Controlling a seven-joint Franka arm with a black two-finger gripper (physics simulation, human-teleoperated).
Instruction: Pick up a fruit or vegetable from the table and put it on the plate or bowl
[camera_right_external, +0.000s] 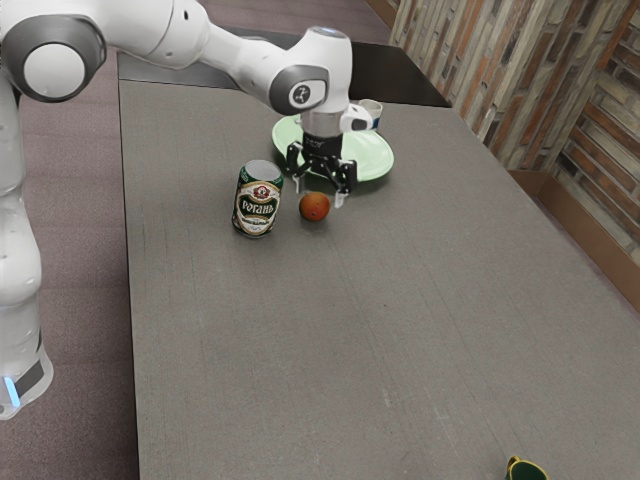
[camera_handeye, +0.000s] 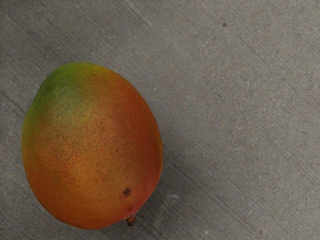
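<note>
Near edge: a small green thing (camera_right_external: 524, 468) with a yellowish rim is lying at the table's (camera_right_external: 400, 330) closest edge, about 5 o'clock from everything else and well apart; I cannot tell what it is.
Writing: the green can (camera_right_external: 258, 198) is carrying a white label with a red emblem and one word in big white letters on a dark band; I am not managing to read it with certainty.
Can: it is standing upright at 9 o'clock of the mango (camera_right_external: 314, 207), near but apart.
Task's thing: the mango is lying on the bare grey table, outside the plate (camera_right_external: 372, 160).
Mango look: the mango (camera_handeye: 92, 145) in the wrist view is showing an egg shape, orange-red skin going to green at one end, fine dark speckles and one dark spot near its stem end.
Gripper: the black gripper (camera_right_external: 318, 192) is hanging directly over the mango.
Jaws: they are standing spread wide, pinching nothing.
Plate: light green, it is sitting at 1 o'clock of the mango, partly behind the hand.
Cup: a white cup (camera_right_external: 371, 114) is standing at the plate's far rim.
Background: a wall of brown planks (camera_right_external: 520, 70) is rising at 2 o'clock.
</note>
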